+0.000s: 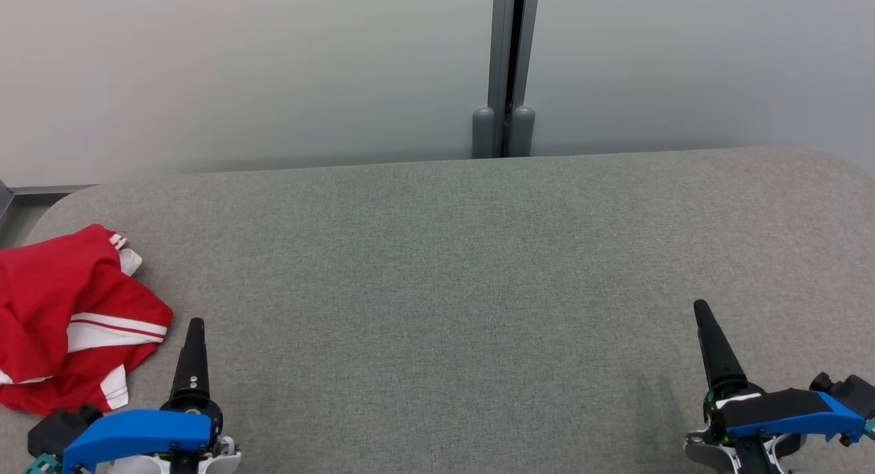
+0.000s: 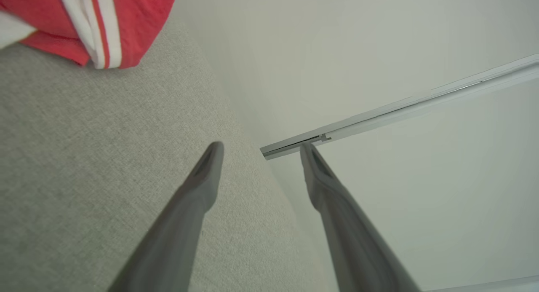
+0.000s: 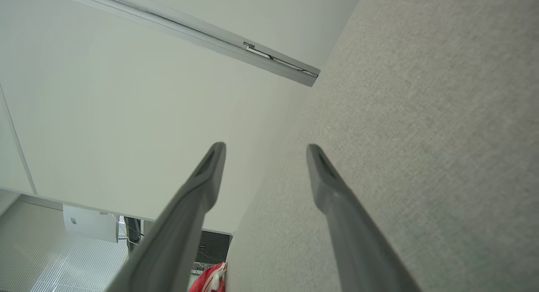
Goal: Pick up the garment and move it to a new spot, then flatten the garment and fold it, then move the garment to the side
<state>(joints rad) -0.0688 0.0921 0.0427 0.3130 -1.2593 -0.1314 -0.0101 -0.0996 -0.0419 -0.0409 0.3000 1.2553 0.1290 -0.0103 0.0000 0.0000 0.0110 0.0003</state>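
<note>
A crumpled red garment with white stripes lies at the left edge of the grey fabric-covered table, partly cut off by the head view's border. My left gripper hovers just right of it, apart from the cloth. The left wrist view shows this gripper open and empty, with the garment at the upper left. My right gripper is over the table's near right, far from the garment. It stands open with nothing between its fingers, and a bit of the garment peeks in at the bottom.
Pale wall panels rise right behind the table's far edge, joined by a grey vertical post. The table's left corner is rounded, with floor beyond it. Bare grey surface stretches between the two grippers.
</note>
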